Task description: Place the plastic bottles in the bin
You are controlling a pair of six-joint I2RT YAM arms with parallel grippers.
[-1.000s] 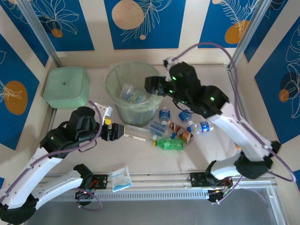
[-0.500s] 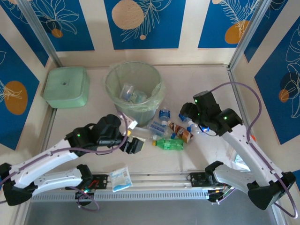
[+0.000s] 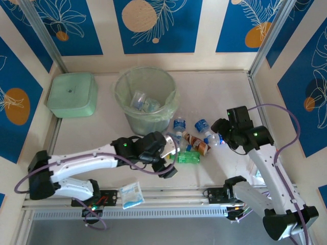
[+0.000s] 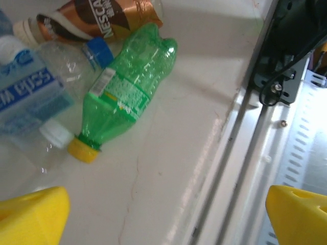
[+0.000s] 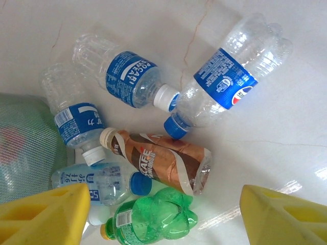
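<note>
Near edge: a flat white-and-blue packet (image 3: 130, 194) lay across the metal rail (image 3: 168, 195). It was no bottle and looked like something to leave alone.
Left gripper: the left gripper (image 4: 166, 214) hung low over the table (image 4: 168, 153) on the near side of the heap. Its yellow fingers were spread wide with nothing between them.
Nearest bottle: a green bottle (image 4: 127, 87) lay on its side with its yellow cap to the left, touching clear bottles beside it.
Middle of the heap: a brown bottle (image 5: 163, 161) lay just beyond the green one. Blue-labelled bottles (image 5: 127, 71) lay around it, two of them nearly cap to cap.
Right gripper: the right gripper (image 5: 163, 214) hovered over the right side of the heap, its fingers wide apart and holding nothing.
Bin: the bin (image 3: 134, 122) stood upright, far and left of the heap, just beside the farthest bottles.
Done: a few bottles already lay inside the bin.
Left to do: at least six bottles lay on the table, so I judged the job well short of finished.
In the way: the bottles were packed close, so lifting one could roll its neighbours. Both arms were over the same small heap and could crowd each other.
Far left: a square lidded box (image 3: 73, 94) sat well apart from the work.
</note>
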